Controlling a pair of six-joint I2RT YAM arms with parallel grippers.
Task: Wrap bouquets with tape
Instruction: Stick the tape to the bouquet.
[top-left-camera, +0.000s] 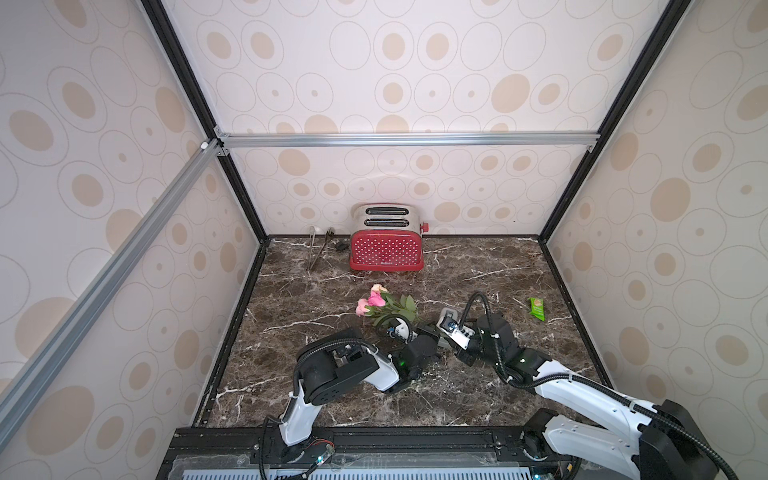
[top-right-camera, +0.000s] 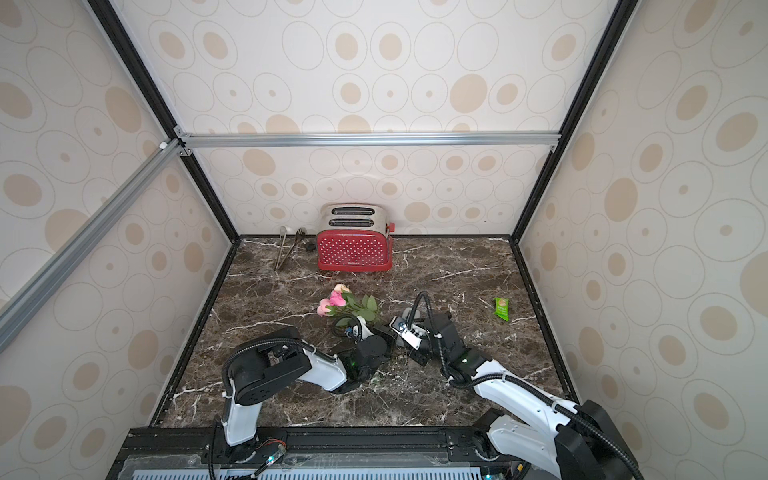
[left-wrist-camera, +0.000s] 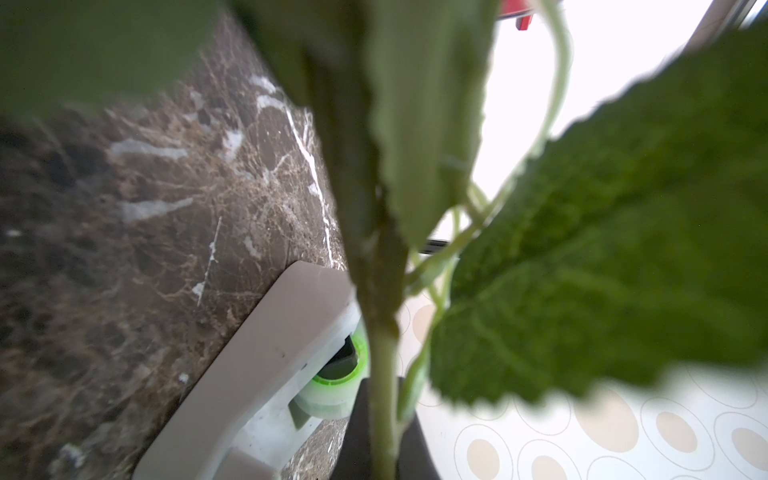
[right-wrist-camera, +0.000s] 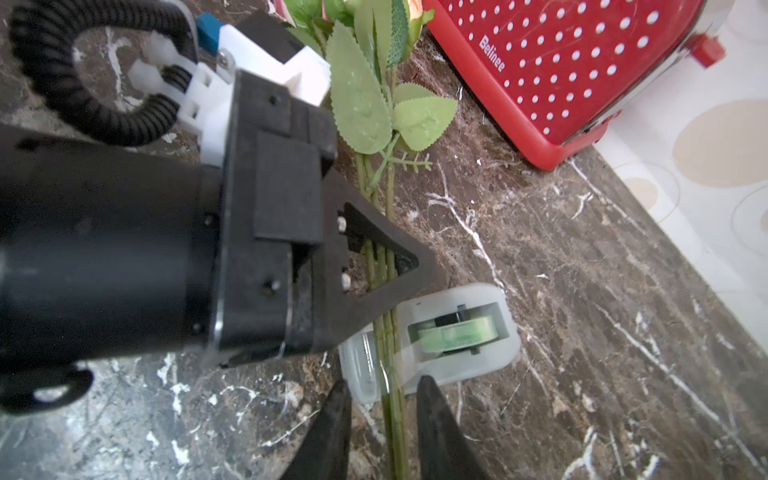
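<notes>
Left gripper (right-wrist-camera: 415, 274) clenches the bouquets (right-wrist-camera: 374, 116), stems lying across the tape (right-wrist-camera: 457, 332); right gripper (right-wrist-camera: 383, 382), jaws parted, straddles them just beside it

Open marble (top-left-camera: 478, 266) (seemingly) beside toaster (top-left-camera: 386, 247)

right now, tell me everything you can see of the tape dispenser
The tape dispenser is a small pale grey plastic wedge with rounded corners, sitting flat on the dark marble tabletop. A slot in its top shows a clear greenish tape roll on a dark hub. The rose stems cross over its low end, held by the shut left gripper beside it; whether they touch it is unclear.
</notes>
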